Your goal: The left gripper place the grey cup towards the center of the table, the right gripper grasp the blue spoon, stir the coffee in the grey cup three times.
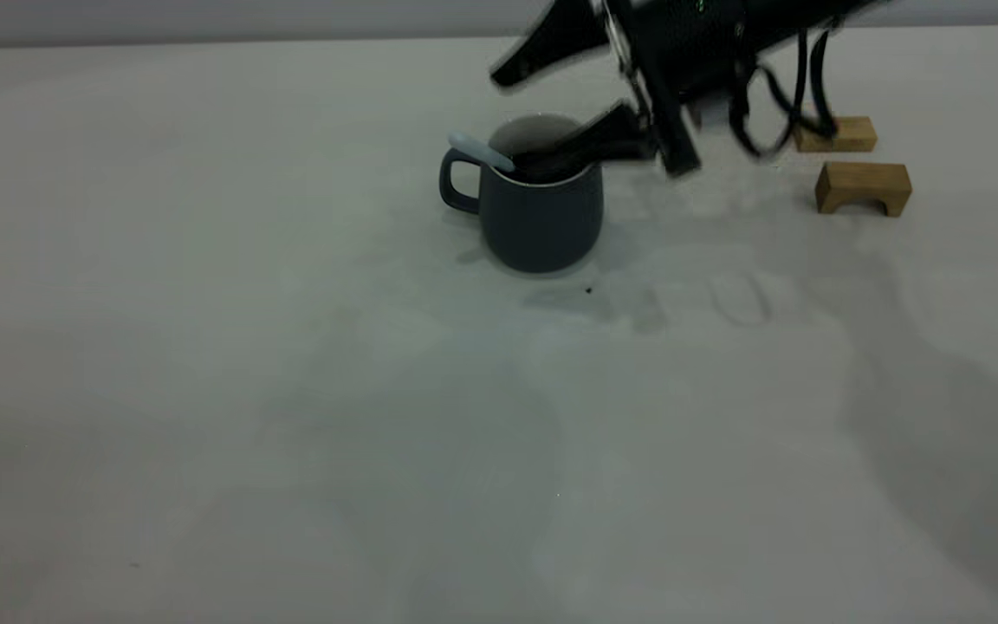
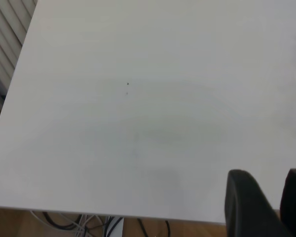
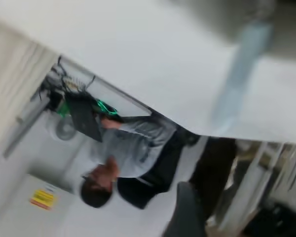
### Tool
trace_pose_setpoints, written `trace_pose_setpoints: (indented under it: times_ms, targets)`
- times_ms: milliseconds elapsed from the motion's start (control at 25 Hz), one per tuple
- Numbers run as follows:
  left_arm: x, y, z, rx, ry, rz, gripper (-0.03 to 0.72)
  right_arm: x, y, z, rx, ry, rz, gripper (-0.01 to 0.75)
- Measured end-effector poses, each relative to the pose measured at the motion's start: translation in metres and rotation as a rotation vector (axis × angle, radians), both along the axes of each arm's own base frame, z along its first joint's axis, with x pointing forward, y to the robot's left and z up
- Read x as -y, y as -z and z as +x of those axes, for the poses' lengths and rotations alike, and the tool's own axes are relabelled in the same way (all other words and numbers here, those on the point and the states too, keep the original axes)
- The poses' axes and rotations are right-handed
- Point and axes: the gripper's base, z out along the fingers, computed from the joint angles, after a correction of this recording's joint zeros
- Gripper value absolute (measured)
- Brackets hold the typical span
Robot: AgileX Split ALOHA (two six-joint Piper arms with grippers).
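no readable text, yellow label point(image 3: 43, 198) on pale upright surface too blurred

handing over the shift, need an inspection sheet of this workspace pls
surface: table pale, a few dark specks.
job's things: grey cup upright near centre; blue spoon leaning in it, handle over the rim.
clutter: two wooden blocks at the right.
grippers: right gripper open, one finger reaching over the cup, one above; left gripper over the table's edge, away from the cup.
cables: black loops under the right arm.
surroundings: a person seated beyond the table.
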Motion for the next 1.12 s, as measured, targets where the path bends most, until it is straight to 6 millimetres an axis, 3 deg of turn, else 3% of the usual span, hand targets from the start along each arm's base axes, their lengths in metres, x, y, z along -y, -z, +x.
trace_pose_setpoints:
  times_ms: [200, 520, 760, 960, 1120]
  targets:
    - [0.0, 0.0, 0.0, 0.0, 0.0, 0.0, 0.242, 0.003, -0.064, 0.001, 0.286, -0.112, -0.063, 0.633]
    - [0.0, 0.0, 0.0, 0.0, 0.0, 0.0, 0.242, 0.023, -0.174, -0.023, 0.641, -0.269, -0.288, 0.452]
    - [0.0, 0.0, 0.0, 0.0, 0.0, 0.0, 0.242, 0.042, -0.259, -0.068, 0.87, -0.386, -0.436, 0.332]
    - [0.0, 0.0, 0.0, 0.0, 0.0, 0.0, 0.242, 0.055, -0.304, -0.112, 0.994, -0.533, -0.51, 0.241]
    - [0.0, 0.0, 0.0, 0.0, -0.001, -0.001, 0.242, 0.071, -0.337, -0.143, 1.133, -0.592, -0.654, 0.218]
